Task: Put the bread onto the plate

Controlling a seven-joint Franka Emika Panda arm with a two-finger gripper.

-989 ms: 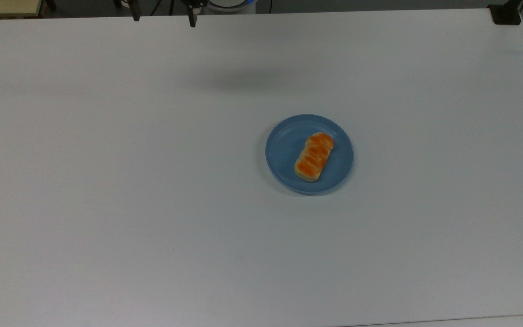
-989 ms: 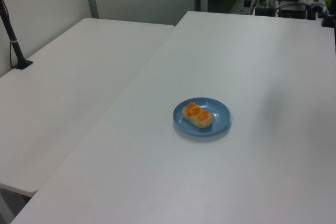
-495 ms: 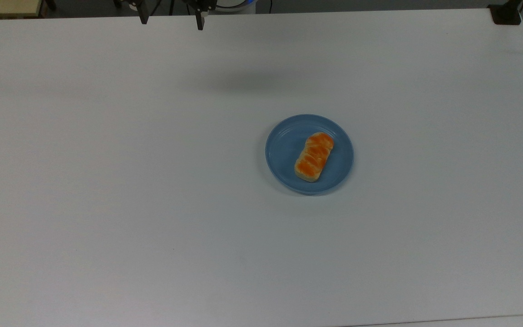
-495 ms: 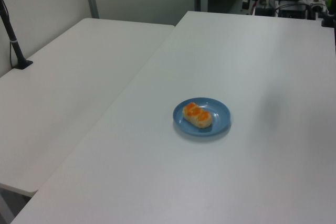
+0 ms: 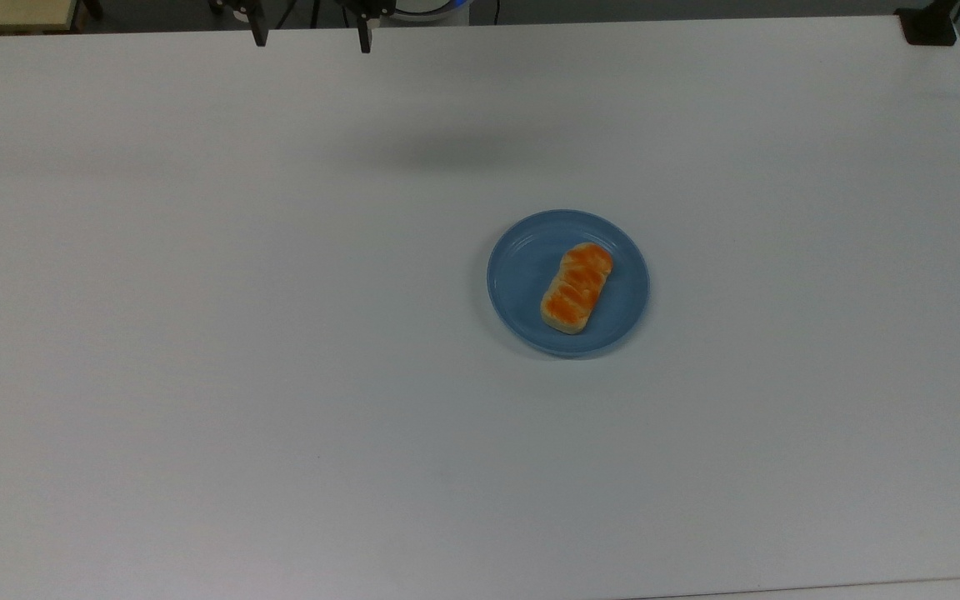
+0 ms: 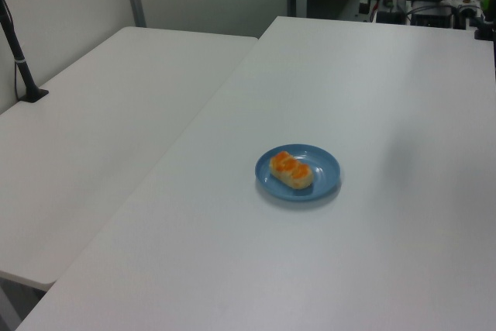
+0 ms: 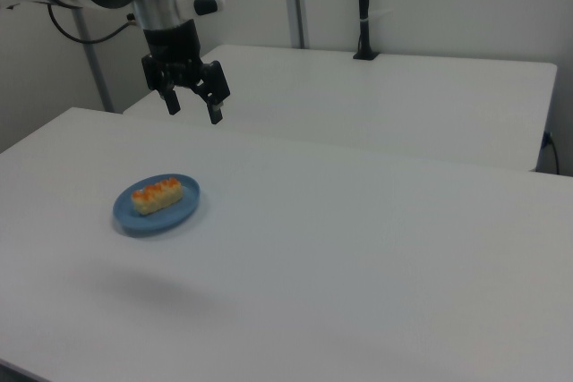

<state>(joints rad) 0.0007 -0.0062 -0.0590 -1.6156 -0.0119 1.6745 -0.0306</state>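
Bread [image 5: 577, 288]: I see it lying on the plate [image 5: 522, 271], frame centre.
Gripper [image 7: 193, 104]: upper left of the right view, fingers spread, holding nothing.

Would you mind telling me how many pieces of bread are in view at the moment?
1. The bread lies on the blue plate, a little toward the top view's right of the plate's middle, on the white table. Nothing stands where another piece could hide.
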